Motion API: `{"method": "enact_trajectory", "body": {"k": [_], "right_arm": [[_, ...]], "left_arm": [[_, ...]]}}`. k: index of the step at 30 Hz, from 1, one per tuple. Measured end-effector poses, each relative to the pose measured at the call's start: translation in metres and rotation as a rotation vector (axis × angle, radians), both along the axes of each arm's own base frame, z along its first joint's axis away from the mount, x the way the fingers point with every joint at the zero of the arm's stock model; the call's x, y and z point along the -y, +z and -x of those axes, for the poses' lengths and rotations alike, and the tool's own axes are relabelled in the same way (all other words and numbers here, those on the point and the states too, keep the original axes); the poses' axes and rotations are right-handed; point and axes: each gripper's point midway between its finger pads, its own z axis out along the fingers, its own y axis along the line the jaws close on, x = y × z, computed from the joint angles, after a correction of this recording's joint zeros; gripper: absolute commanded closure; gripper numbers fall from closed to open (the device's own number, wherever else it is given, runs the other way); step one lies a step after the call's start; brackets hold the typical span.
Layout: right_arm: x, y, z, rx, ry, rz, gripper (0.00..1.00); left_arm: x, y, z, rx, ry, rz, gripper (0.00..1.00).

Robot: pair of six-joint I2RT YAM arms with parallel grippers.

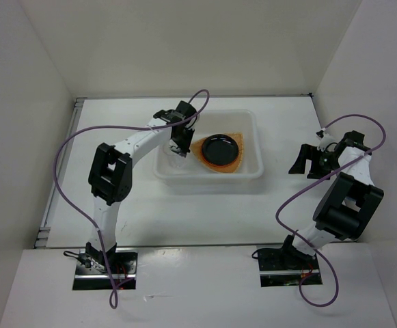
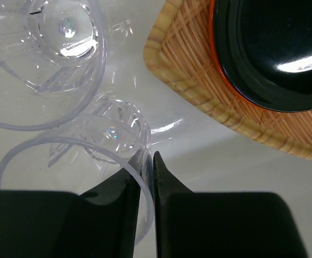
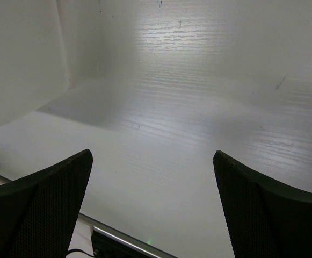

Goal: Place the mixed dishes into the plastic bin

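The translucent white plastic bin point(image 1: 256, 147) stands at the table's middle. In it lies the tan woven dish point(image 1: 199, 146), with the orange plate's rim point(image 2: 213, 40) and the black plate point(image 1: 220, 147) stacked on it. The woven dish point(image 2: 198, 75) and black plate point(image 2: 284, 48) also show in the left wrist view. My left gripper point(image 1: 179, 149) is inside the bin's left end, shut on the rim of a clear cup point(image 2: 99, 145). A second clear cup point(image 2: 48, 59) lies beside it. My right gripper point(image 1: 306, 162) is open and empty, right of the bin.
White walls enclose the table on the left, back and right. A metal rail point(image 1: 61, 171) runs along the table's left edge. Purple cables point(image 1: 82, 198) loop from both arms. The right wrist view faces bare table point(image 3: 188, 134) and the bin's corner.
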Motion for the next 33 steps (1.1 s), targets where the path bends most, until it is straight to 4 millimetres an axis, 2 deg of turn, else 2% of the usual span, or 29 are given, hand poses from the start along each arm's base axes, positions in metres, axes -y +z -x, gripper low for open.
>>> {"method": "enact_trajectory", "body": {"k": [1, 3, 4, 7, 9, 13, 15, 16, 17, 19, 20, 22, 25, 27, 28, 31, 33], "right_arm": [[0.0, 0.0, 0.0, 0.0, 0.0, 0.0, 0.02], [0.0, 0.0, 0.0, 0.0, 0.0, 0.0, 0.02], [0.0, 0.0, 0.0, 0.0, 0.0, 0.0, 0.02], [0.0, 0.0, 0.0, 0.0, 0.0, 0.0, 0.02], [0.0, 0.0, 0.0, 0.0, 0.0, 0.0, 0.02], [0.0, 0.0, 0.0, 0.0, 0.0, 0.0, 0.02], [0.0, 0.0, 0.0, 0.0, 0.0, 0.0, 0.02], [0.0, 0.0, 0.0, 0.0, 0.0, 0.0, 0.02], [0.0, 0.0, 0.0, 0.001, 0.0, 0.001, 0.02], [0.0, 0.001, 0.0, 0.004, 0.0, 0.004, 0.02], [0.001, 0.002, 0.0, 0.006, -0.001, 0.008, 0.02], [0.001, 0.005, 0.0, 0.017, -0.003, 0.017, 0.02], [0.001, 0.01, 0.0, 0.031, -0.007, 0.028, 0.02], [0.002, 0.012, 0.0, 0.037, -0.008, 0.035, 0.02], [0.002, 0.013, 0.0, 0.037, -0.009, 0.039, 0.02], [0.003, 0.013, 0.001, 0.036, -0.011, 0.043, 0.02], [0.003, 0.012, 0.001, 0.035, -0.012, 0.043, 0.02]], "left_arm": [[0.001, 0.0, 0.0, 0.0, -0.001, 0.003, 0.72], [0.002, 0.001, -0.001, 0.004, -0.003, 0.008, 0.67], [0.002, 0.002, -0.002, 0.006, -0.003, 0.01, 0.58], [0.004, 0.01, -0.007, 0.023, 0.005, 0.025, 0.49], [0.006, 0.019, -0.013, 0.045, 0.014, 0.037, 0.48], [0.001, 0.054, -0.029, 0.148, 0.069, 0.046, 0.3], [-0.007, 0.09, -0.033, 0.243, 0.103, 0.056, 0.2], [-0.013, 0.117, -0.034, 0.32, 0.126, 0.076, 0.04], [-0.019, 0.146, -0.032, 0.394, 0.148, 0.099, 0.0], [-0.038, 0.219, -0.018, 0.596, 0.207, 0.197, 0.0], [-0.051, 0.252, -0.005, 0.687, 0.23, 0.248, 0.0], [-0.086, 0.314, 0.038, 0.872, 0.272, 0.361, 0.0], [-0.141, 0.35, 0.088, 1.039, 0.367, 0.427, 0.0], [-0.161, 0.347, 0.105, 1.066, 0.42, 0.432, 0.0], [-0.166, 0.335, 0.108, 1.053, 0.43, 0.422, 0.0], [-0.174, 0.278, 0.11, 0.957, 0.466, 0.357, 0.0], [-0.18, 0.231, 0.114, 0.865, 0.48, 0.285, 0.0]]}}
